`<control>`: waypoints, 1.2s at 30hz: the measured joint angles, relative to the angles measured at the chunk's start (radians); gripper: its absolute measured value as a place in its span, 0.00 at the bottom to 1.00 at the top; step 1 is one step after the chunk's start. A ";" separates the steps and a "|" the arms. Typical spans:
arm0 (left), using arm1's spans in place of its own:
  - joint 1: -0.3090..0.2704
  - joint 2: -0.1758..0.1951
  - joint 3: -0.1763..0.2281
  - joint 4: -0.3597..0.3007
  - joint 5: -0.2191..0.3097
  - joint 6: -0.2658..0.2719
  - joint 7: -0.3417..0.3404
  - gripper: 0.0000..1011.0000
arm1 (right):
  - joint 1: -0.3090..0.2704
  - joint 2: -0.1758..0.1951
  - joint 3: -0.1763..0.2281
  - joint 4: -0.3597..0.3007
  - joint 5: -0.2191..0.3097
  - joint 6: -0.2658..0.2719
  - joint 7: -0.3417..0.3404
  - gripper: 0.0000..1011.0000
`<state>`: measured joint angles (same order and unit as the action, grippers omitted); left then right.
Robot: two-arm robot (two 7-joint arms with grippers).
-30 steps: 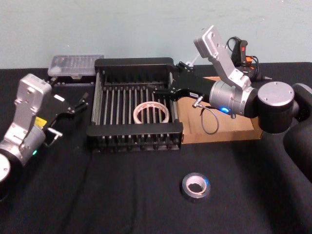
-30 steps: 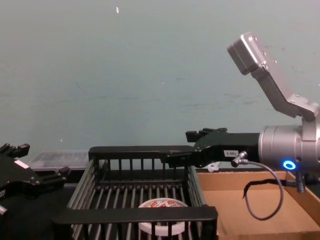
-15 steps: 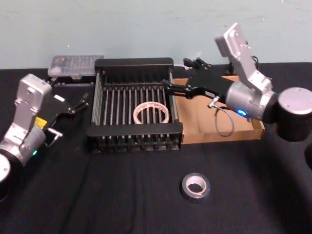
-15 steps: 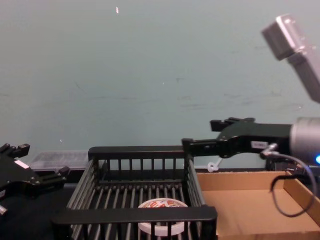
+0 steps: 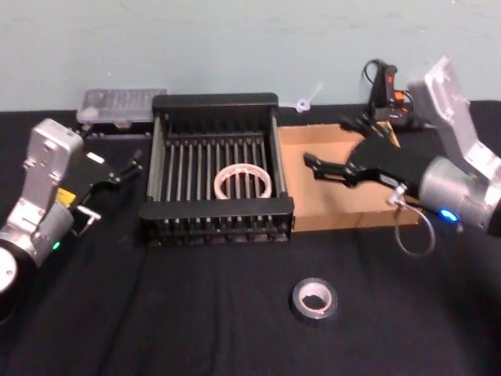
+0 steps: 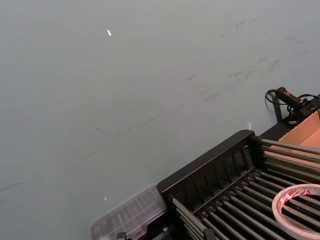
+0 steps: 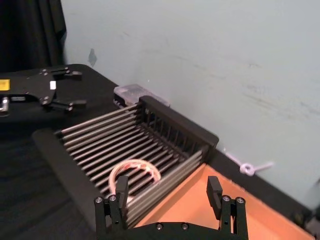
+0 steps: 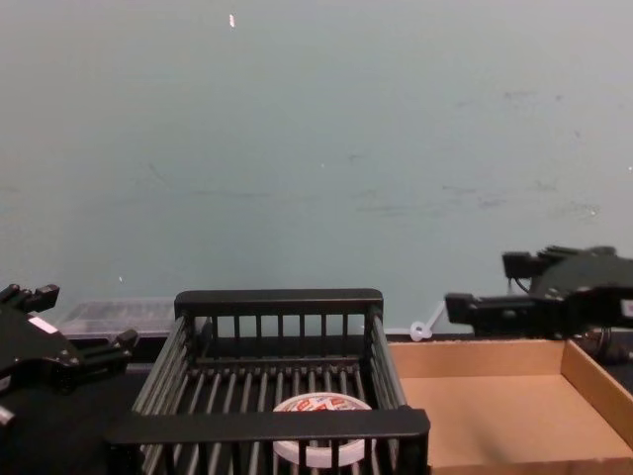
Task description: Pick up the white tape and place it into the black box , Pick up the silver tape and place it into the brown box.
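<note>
White tape (image 5: 243, 181) lies in black box (image 5: 216, 102); right gripper (image 5: 315, 164) jaws empty, apart; left gripper (image 5: 129, 167) spread.

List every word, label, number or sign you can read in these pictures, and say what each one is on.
None can be read.
White tape, lying in the black box: red print on the inner core, too blurred to read.
Left hand: a yellow sticker on the arm behind it and a small white label, both too small to read.
Silver tape, brown box: no print visible.

We are seeing black box (image 5: 215, 209) glossy slatted plastic; brown box (image 5: 344, 213) matt cardboard; silver tape (image 5: 315, 300) dull grey sheen; table cloth (image 5: 196, 313) matt black.
</note>
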<state>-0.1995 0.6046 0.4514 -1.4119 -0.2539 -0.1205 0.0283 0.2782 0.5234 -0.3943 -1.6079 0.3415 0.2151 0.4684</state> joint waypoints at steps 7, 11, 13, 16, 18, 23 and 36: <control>0.000 0.000 0.000 0.000 0.000 0.000 0.000 0.99 | -0.132 0.059 0.048 -0.133 0.064 0.048 -0.028 0.99; 0.000 0.000 0.000 0.000 0.000 0.000 0.000 0.99 | -0.182 0.085 0.059 -0.177 0.088 0.074 -0.038 0.99; 0.000 0.000 0.000 0.000 0.000 0.000 0.000 0.99 | -0.205 0.100 0.062 -0.197 0.100 0.091 -0.042 0.99; 0.000 0.000 0.000 0.000 0.000 0.000 0.000 0.99 | -0.227 0.119 0.063 -0.216 0.114 0.109 -0.042 0.99; 0.000 0.000 0.000 0.000 0.000 0.000 0.000 0.99 | -0.235 0.128 0.061 -0.222 0.120 0.118 -0.041 0.99; 0.000 0.000 0.000 0.000 0.000 0.000 0.000 0.99 | -0.251 0.156 0.047 -0.231 0.138 0.151 -0.034 0.99; 0.000 0.000 0.000 0.000 0.000 0.000 0.000 0.99 | -0.234 0.202 -0.018 -0.216 0.135 0.208 -0.014 0.99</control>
<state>-0.1996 0.6047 0.4514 -1.4120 -0.2539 -0.1205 0.0283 0.0438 0.7251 -0.4120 -1.8236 0.4767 0.4234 0.4549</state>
